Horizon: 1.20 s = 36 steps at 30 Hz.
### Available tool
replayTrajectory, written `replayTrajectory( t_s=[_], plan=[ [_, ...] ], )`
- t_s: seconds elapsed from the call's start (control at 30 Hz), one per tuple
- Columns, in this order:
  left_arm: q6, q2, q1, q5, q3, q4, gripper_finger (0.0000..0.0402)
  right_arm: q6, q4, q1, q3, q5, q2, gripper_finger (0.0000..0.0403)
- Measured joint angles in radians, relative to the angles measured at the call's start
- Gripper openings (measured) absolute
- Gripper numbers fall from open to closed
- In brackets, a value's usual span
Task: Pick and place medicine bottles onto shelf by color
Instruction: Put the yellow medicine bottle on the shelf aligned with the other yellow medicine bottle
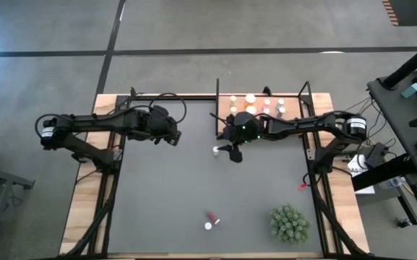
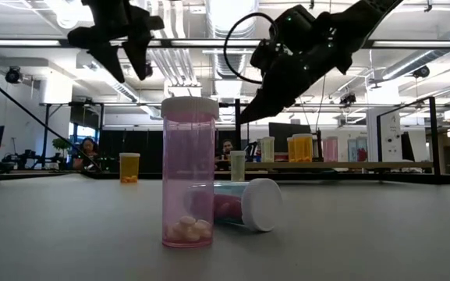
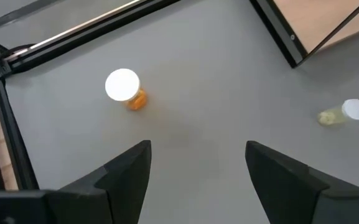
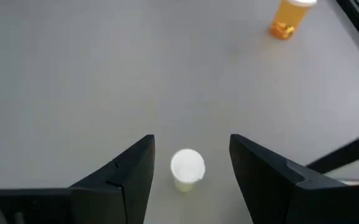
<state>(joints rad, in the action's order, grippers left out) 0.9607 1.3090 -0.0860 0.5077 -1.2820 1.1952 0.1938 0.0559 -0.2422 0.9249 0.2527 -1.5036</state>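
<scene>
1. The right gripper point(image 4: 191, 163) is held open above the mat point(image 1: 194, 188), just off the shelf's point(image 1: 262, 108) front edge; the pale green bottle point(image 4: 186, 169) is seen upright between its fingers, not gripped.
2. The left gripper point(image 3: 198, 168) is held open and empty near the mat's far left part, over the orange bottle point(image 3: 126, 89).
3. Several bottles are stood on the shelf.
4. A pink bottle and a blue bottle are located near the mat's front edge, one upright and one lying.

Both arms are matte black, jointed tubes with round silver-labelled motor housings near the base. Black cables loop over each wrist. The left gripper point(image 3: 198, 171) and right gripper point(image 4: 191, 165) carry broad, dark, wedge-shaped fingers point(image 3: 126, 171); small green lights glow behind the right fingers.
</scene>
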Motion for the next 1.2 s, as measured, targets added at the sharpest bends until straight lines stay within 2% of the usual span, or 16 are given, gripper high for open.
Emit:
replayTrajectory(
  t_s=[0.3,0.47,1.2],
  plan=[
    [0.001,-0.001,0.0,-0.005,0.03,-0.001,0.0244,-0.041,0.009,0.018,-0.001,-0.005,-0.051,0.0199],
    [0.001,-0.001,0.0,-0.005,0.033,-0.001,0.0244,-0.037,0.037,0.028,-0.002,-0.124,-0.091,0.0199],
    [0.001,-0.001,0.0,-0.006,0.046,-0.001,0.0244,-0.101,0.119,0.052,-0.002,-0.126,-0.179,0.0199]
  ],
)
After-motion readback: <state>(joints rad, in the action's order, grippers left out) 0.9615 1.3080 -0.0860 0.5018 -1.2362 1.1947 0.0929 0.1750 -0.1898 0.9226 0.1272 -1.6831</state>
